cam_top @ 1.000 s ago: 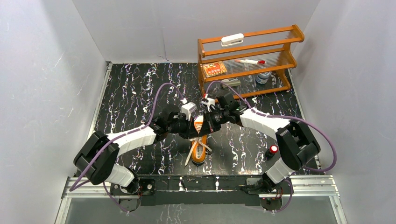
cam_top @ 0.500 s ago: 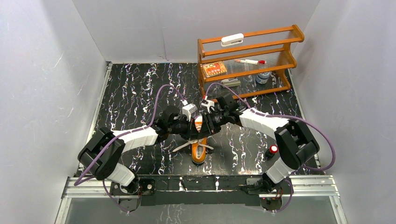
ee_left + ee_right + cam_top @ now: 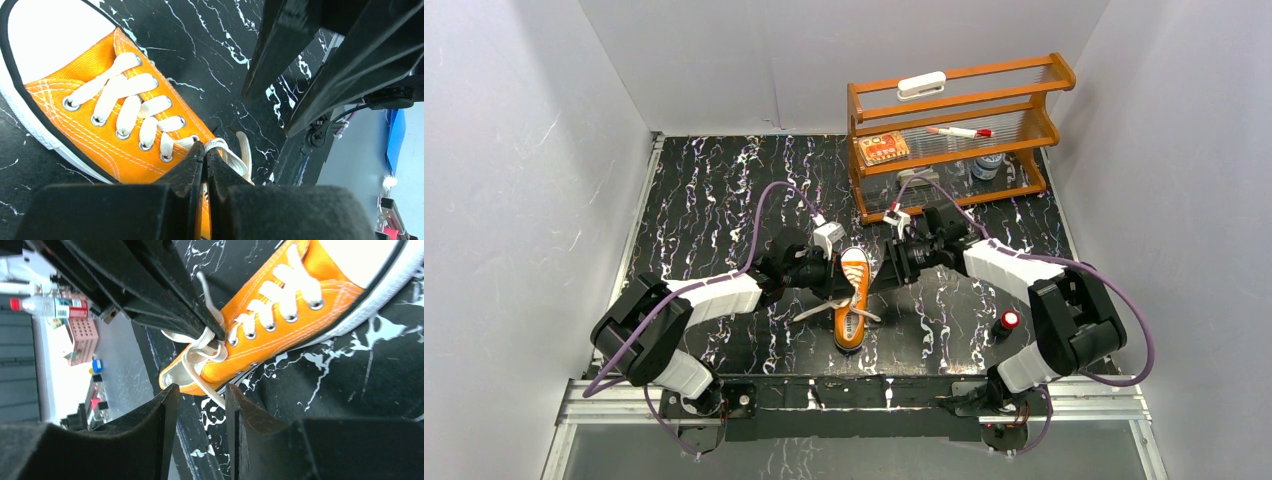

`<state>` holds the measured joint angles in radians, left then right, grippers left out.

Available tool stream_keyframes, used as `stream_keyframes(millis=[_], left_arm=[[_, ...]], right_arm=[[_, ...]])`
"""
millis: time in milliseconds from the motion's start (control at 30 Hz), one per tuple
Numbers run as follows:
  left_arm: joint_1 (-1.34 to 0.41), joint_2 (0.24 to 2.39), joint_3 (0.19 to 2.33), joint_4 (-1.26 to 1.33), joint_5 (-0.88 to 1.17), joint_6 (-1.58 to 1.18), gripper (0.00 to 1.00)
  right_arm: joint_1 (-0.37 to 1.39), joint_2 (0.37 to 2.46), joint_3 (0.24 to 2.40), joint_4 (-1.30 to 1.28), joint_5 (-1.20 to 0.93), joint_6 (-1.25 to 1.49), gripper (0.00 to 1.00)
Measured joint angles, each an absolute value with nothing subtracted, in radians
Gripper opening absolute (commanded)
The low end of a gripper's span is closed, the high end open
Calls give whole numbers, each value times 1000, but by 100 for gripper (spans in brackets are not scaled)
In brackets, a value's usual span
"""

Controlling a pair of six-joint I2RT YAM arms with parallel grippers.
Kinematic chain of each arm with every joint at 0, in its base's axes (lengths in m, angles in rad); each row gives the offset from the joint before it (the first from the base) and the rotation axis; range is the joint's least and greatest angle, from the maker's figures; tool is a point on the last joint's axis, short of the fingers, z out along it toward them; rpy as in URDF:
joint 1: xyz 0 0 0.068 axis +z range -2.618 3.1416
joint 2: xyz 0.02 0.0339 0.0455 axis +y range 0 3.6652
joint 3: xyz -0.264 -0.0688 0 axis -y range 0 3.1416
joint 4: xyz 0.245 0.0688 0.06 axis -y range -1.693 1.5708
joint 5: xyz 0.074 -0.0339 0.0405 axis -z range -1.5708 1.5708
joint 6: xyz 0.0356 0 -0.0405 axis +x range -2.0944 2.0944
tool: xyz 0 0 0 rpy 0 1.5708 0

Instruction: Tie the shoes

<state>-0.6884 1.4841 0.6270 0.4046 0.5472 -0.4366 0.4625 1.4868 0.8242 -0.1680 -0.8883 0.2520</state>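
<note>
Left wrist shows our left gripper (image 3: 205, 150) clamped on the laces (image 3: 125, 107) of the sneaker (image 3: 55, 70), our right gripper (image 3: 201, 390) spread apart.

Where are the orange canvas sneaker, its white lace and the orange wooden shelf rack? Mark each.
Orange canvas sneaker (image 3: 95, 142), left wrist view, side panel.
White lace (image 3: 244, 152), left wrist view, loose strand.
Orange wooden shelf rack (image 3: 1004, 72), top external view, top rail.
</note>
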Motion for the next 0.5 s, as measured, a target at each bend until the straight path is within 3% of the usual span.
stream_keyframes(millis=[500], left_arm=[[-689, 1499, 616, 464, 593, -443, 0]], right_arm=[[558, 1447, 645, 179, -907, 47, 46]])
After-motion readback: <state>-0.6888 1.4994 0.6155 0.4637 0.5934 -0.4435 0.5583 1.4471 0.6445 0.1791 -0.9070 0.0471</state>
